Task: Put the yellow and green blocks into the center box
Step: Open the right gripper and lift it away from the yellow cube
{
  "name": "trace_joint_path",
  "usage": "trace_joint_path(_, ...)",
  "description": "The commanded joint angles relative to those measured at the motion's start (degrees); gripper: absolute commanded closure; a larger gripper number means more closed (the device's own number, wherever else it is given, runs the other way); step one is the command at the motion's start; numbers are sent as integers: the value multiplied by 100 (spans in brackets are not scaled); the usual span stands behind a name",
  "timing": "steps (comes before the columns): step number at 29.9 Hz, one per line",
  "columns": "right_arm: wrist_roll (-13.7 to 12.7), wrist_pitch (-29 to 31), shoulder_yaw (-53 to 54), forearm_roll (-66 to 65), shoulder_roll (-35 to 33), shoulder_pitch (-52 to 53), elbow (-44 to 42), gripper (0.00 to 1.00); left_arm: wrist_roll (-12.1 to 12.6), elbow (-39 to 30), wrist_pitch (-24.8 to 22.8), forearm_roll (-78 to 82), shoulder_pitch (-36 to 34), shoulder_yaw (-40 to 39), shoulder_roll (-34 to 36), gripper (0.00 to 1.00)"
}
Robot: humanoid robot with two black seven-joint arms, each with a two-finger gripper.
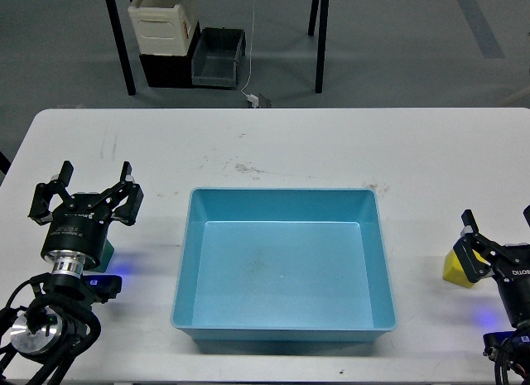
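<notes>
The light-blue center box point(184, 269) sits empty in the middle of the white table. Left of it, my left gripper point(87, 186) stands open, fingers spread. A dark green block point(107, 252) peeks out just below and behind that gripper's wrist, mostly hidden by it. At the right edge my right gripper point(497, 232) is open too. The yellow block point(455, 269) rests on the table right by its left finger, partly covered by that finger. Neither gripper holds anything.
On the floor beyond the table's far edge stand a cream-white crate point(161, 25) on a black box point(166, 70) and a grey bin point(219, 58), between black table legs. A white cable point(252, 95) hangs down there. Scuff marks dot the tabletop behind the tray.
</notes>
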Motion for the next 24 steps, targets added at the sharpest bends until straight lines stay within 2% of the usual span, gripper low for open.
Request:
trace_joint_path(1,22,9,0,0,42,-1,-29,0,-10,10,16,7,1,2,7,0)
trace_joint_path(10,48,132,26,-70,165,78,-38,0,-10,19,7,7,-8,2,-11,0)
trace_joint_path(14,57,229,272,-342,86,420,-55,0,-18,19,16,7,1,2,-81,0)
trace_joint_path(19,66,185,843,-1501,86,860,-29,0,-53,27,25,7,1,-7,-107,0)
trace_joint_path(24,66,88,1178,-3555,-177,1536,-73,0,-54,36,25,7,-8,-50,-116,0)
